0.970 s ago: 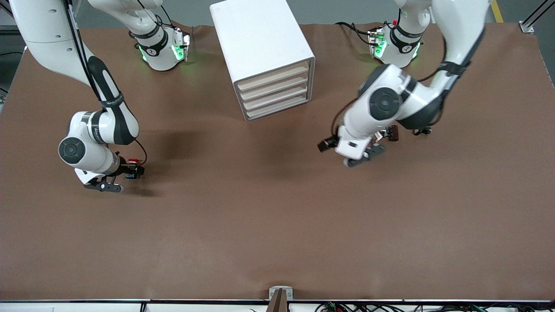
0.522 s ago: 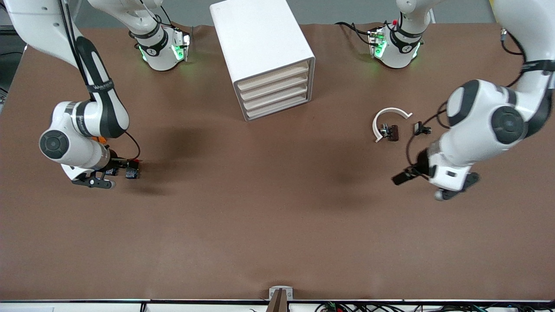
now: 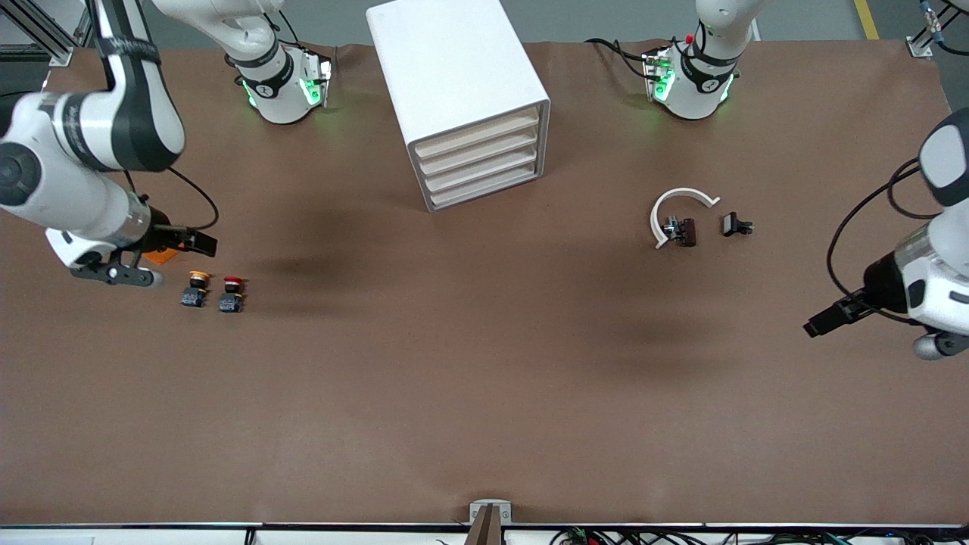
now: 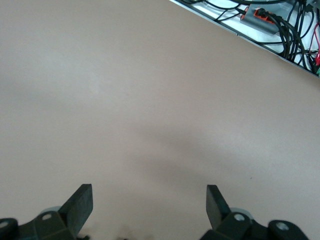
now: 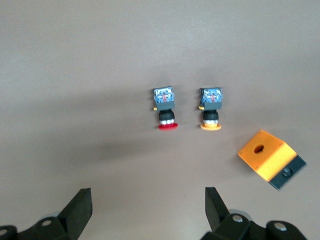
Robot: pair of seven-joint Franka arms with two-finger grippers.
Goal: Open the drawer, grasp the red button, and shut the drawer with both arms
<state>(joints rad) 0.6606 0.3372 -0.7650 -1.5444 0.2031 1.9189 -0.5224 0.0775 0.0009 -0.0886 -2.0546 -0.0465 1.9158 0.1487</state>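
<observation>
The white cabinet (image 3: 454,83) stands at the back middle with all four pale drawers (image 3: 478,163) shut. The red-capped button (image 3: 231,294) lies on the table toward the right arm's end, beside a yellow-capped one (image 3: 197,288). My right gripper (image 3: 113,274) hangs open and empty high above the table. Its wrist view shows the red button (image 5: 166,111), the yellow one (image 5: 211,110) and my open gripper (image 5: 148,210) apart from both. My left gripper (image 3: 935,345) is open and empty (image 4: 149,210) over bare table at the left arm's end.
An orange cube with a hole (image 5: 270,158) lies beside the yellow button, partly under my right hand in the front view (image 3: 160,256). A white curved piece (image 3: 681,203) and two small dark parts (image 3: 685,232) lie toward the left arm's end. Cables (image 4: 270,20) run along the table edge.
Both arms have swung outward to their ends of the table. My right gripper has drawn back from the red button, which stays on the table. My left arm has left the middle.
</observation>
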